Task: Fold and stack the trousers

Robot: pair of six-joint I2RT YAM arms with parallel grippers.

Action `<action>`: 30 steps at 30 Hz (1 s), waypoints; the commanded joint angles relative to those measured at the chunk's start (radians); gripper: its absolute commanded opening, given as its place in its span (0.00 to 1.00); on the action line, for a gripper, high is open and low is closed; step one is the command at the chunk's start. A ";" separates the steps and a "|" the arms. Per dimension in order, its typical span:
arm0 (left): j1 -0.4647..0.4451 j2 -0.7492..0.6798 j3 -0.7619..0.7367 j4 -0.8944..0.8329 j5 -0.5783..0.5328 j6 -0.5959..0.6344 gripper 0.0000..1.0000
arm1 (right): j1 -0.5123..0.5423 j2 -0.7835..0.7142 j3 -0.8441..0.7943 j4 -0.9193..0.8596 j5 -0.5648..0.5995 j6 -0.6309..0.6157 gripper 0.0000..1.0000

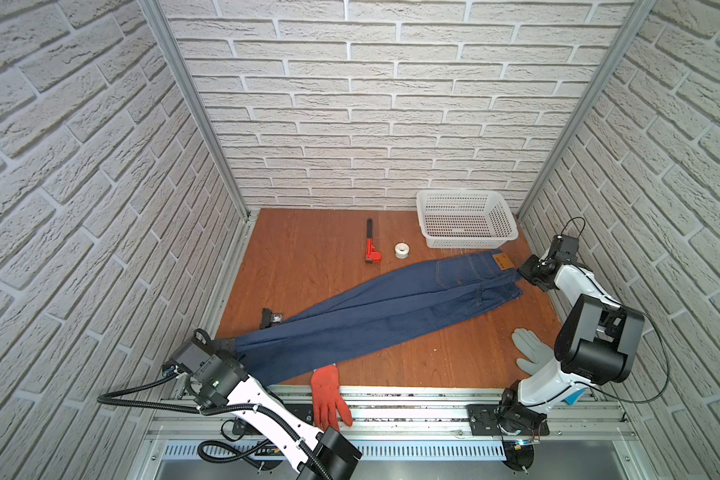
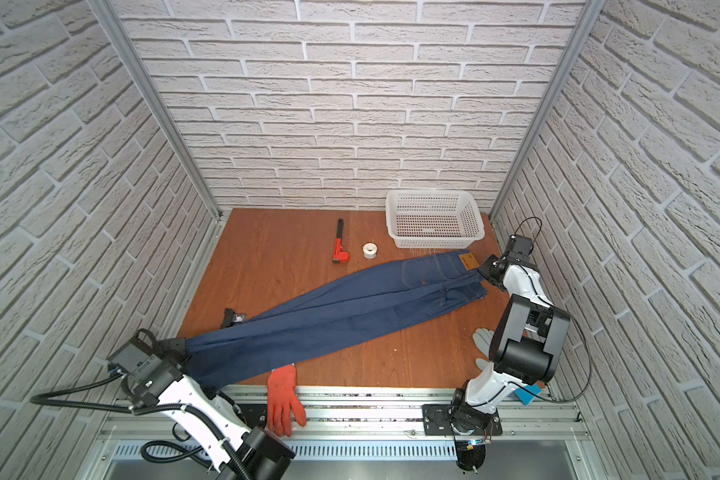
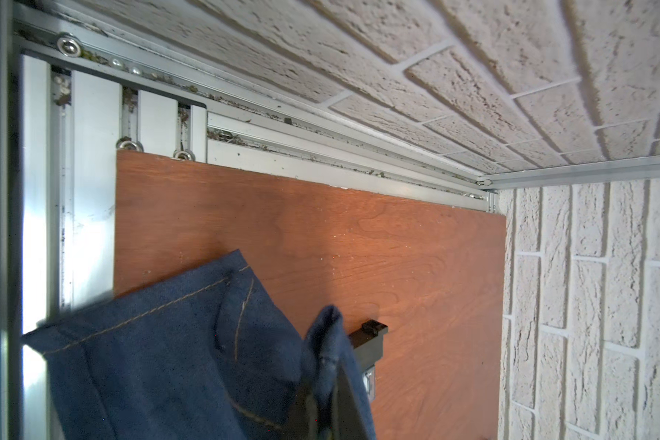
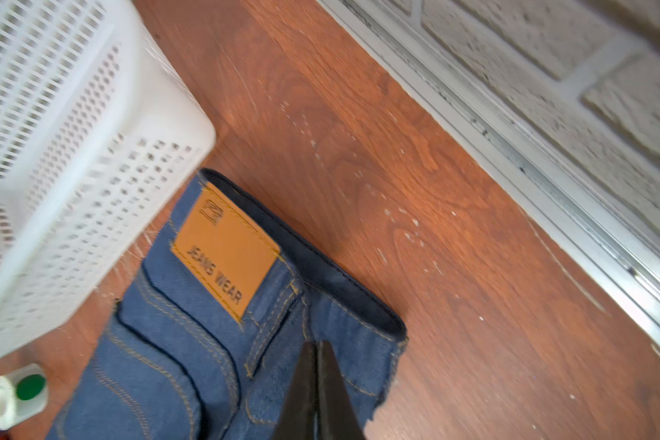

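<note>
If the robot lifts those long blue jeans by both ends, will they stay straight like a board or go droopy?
Probably droopy. The trousers lie flat and limp between the left hand and right hand, so the middle would likely sag. They're long with thick seams, so maybe heavy-ish. Rough denim probably won't slip from a pinch.

Trousers (image 1: 371, 316): dark blue denim with tan stitching. Waist patch (image 4: 225, 251): orange-tan with dark lettering. Bench (image 1: 308, 257): reddish-brown wood grain with pale scuffs. Basket (image 1: 470, 226): white, perforated in a grid of small holes. Wrench (image 1: 371, 249): red head, black handle. Tape roll (image 1: 402, 250): white, green at its centre in the right wrist view. Orange-red glove (image 1: 327, 395): plain. Grey glove (image 1: 531, 351): pale. Wall (image 1: 371, 104): off-white brick pattern with lighter joints.
</note>
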State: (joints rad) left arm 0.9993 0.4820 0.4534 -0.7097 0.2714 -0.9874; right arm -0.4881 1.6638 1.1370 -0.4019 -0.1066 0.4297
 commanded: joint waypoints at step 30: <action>0.039 0.023 0.014 -0.062 -0.158 -0.055 0.00 | -0.010 0.092 -0.025 -0.021 0.117 -0.024 0.12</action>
State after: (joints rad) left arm 1.0275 0.5018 0.4553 -0.7723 0.1658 -1.0336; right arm -0.4904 1.7496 1.1179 -0.4297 -0.0128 0.4068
